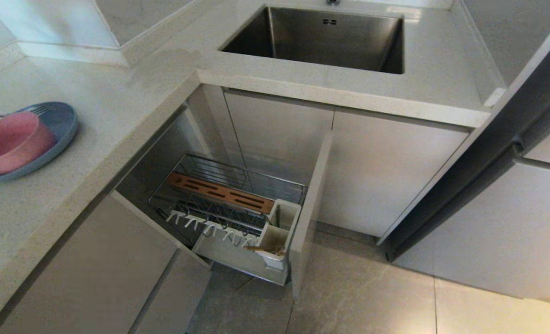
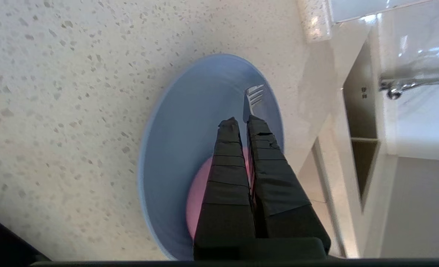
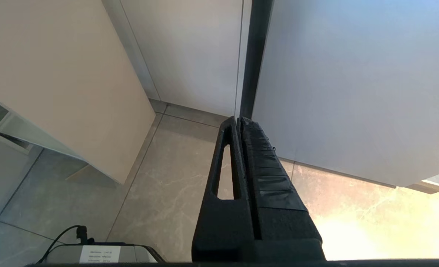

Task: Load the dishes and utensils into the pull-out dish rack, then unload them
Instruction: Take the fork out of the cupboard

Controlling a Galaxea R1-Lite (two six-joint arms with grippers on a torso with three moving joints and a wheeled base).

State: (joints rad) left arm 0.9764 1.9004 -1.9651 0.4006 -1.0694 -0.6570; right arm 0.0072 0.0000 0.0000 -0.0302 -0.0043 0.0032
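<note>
The left gripper (image 2: 240,124) has its jaws pressed together on a silver fork (image 2: 255,97), holding it over the blue plate (image 2: 189,126) above the pink bowl (image 2: 198,196), which sits on the plate. The plate rests on the speckled countertop (image 1: 131,106). Below, the pull-out dish rack (image 1: 230,204) stands open, chopsticks (image 1: 263,249) in its white utensil cup (image 1: 277,239). The right gripper (image 3: 239,122) hangs low over the floor tiles (image 3: 167,178), jaws pressed together, holding nothing
</note>
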